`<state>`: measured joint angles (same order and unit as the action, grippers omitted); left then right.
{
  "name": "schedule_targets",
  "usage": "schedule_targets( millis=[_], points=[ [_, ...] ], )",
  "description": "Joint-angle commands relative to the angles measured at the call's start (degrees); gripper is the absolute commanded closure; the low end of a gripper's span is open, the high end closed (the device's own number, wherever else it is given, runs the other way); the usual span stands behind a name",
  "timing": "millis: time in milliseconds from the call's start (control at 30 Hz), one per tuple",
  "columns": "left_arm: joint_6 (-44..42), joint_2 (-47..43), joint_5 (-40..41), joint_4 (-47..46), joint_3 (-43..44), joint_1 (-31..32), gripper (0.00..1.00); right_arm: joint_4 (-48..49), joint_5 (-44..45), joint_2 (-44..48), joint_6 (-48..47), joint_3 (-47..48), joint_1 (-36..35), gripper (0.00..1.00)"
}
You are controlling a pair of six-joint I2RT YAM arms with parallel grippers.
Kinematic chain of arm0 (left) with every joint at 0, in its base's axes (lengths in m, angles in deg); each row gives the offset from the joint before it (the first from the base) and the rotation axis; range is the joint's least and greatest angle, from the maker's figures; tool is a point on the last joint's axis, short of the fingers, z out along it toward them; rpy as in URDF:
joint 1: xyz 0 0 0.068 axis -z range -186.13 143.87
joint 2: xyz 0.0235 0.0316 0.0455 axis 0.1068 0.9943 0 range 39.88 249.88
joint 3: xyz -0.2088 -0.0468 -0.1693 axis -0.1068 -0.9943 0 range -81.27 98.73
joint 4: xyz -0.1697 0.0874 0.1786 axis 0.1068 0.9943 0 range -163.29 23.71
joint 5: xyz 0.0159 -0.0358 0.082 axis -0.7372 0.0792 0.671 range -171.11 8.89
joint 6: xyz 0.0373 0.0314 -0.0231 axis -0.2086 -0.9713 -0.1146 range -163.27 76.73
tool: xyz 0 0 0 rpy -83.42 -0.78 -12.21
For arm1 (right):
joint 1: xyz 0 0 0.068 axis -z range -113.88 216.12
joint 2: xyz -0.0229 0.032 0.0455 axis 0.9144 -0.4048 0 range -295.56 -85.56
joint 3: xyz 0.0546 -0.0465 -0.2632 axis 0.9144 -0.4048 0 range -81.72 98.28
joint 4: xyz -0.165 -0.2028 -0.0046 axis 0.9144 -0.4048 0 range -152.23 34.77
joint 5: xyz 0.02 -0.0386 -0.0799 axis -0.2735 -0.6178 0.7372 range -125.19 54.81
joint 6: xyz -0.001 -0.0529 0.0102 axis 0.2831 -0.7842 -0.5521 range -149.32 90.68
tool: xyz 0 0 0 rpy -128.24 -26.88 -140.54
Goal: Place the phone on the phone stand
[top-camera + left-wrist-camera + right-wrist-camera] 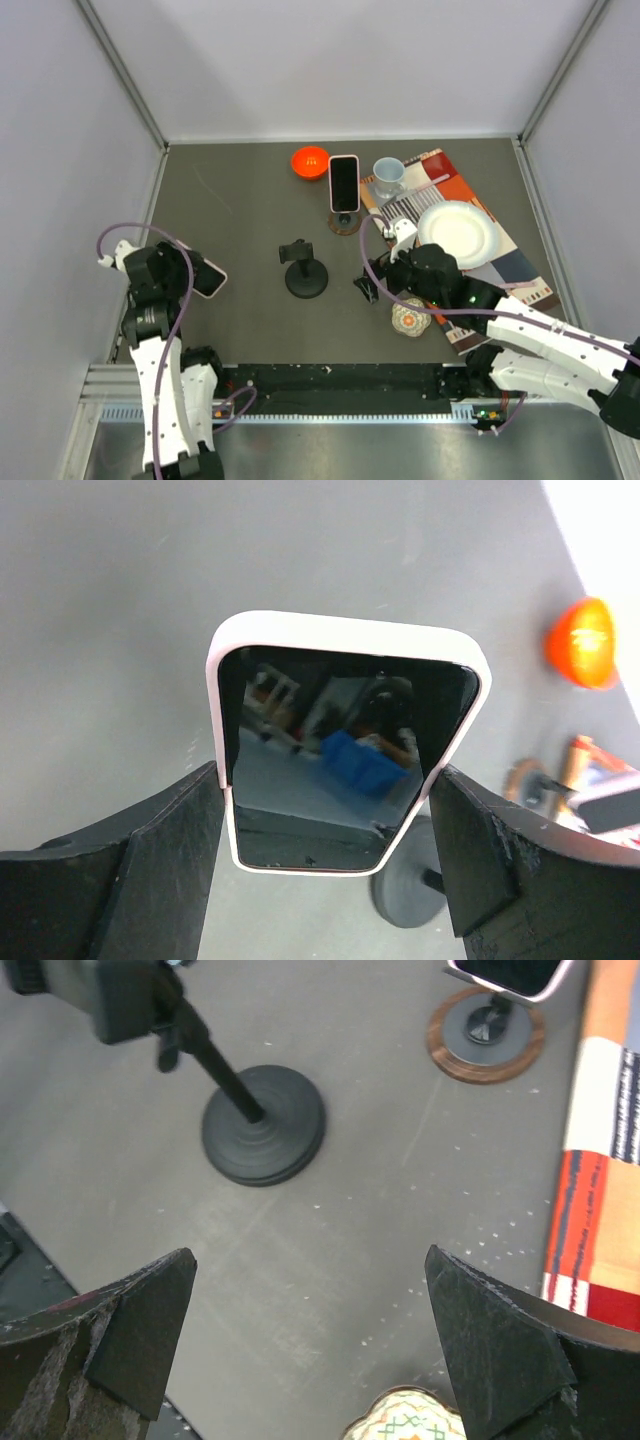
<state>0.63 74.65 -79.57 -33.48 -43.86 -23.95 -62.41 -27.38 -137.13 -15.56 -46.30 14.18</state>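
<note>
While in left tool (pixel 330 815), phone (pixel 345 745) dark-screened.

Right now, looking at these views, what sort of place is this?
Probably a robot test cell in a lab: plain white panels enclose a dark grey tabletop, white robot arms are bolted at its near edge, and a black round-based phone stand sits staged mid-table.

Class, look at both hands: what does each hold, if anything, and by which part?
The left hand grips the phone by its two long edges, near the middle. The right hand is open and holds nothing.
</note>
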Motion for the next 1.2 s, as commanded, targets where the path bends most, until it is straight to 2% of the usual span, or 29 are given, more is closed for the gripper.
schedule_targets(
  millis=[0, 100, 133, 233, 367, 533, 700, 833, 1000, 1167],
  points=[
    [-6.3, -6.2, -9.7, -10.9, 11.3, 1.6, 1.00, -0.1, -7.6, -0.2, 1.2, 5.8, 0.2, 0.02],
    [-4.1, -5.2, -19.0, -19.4, 13.7, 1.9, 1.00, -0.2, -12.1, -0.2, 1.0, 7.7, 0.1, 0.02],
    [-1.9, -3.6, -24.8, -21.3, 14.4, 2.7, 1.00, 0.1, -13.1, -0.2, 0.9, 8.2, 0.1, 0.02],
    [-0.1, -0.4, -30.1, -27.0, 17.0, 6.2, 1.00, 1.6, -15.9, -0.7, 0.5, 9.2, -0.9, 0.02],
    [-0.8, 1.3, -32.3, -30.8, 21.2, 11.9, 1.00, 4.6, -16.5, -2.4, -1.4, 10.7, -4.5, 0.03],
    [0.5, 1.7, -29.4, -32.3, 20.3, 22.5, 1.00, 11.3, -10.5, -6.4, -3.4, 14.1, -10.1, 0.03],
    [-0.9, 2.1, -25.4, -32.2, 17.4, 30.6, 1.00, 14.9, 1.8, -14.3, -4.5, 21.3, -14.3, 0.03],
    [-2.1, 1.7, -24.2, -32.2, 15.8, 32.5, 1.00, 13.9, 6.1, -20.7, -7.0, 29.9, -16.4, 0.06],
    [-2.9, 1.4, -24.8, -32.2, 15.1, 32.6, 1.00, 16.5, 7.0, -24.6, -6.6, 32.8, -17.3, 0.12],
    [-2.6, 1.1, -26.0, -32.2, 13.2, 32.6, 1.00, 14.3, 7.6, -30.2, -4.0, 37.4, -17.4, 0.23]
  ],
)
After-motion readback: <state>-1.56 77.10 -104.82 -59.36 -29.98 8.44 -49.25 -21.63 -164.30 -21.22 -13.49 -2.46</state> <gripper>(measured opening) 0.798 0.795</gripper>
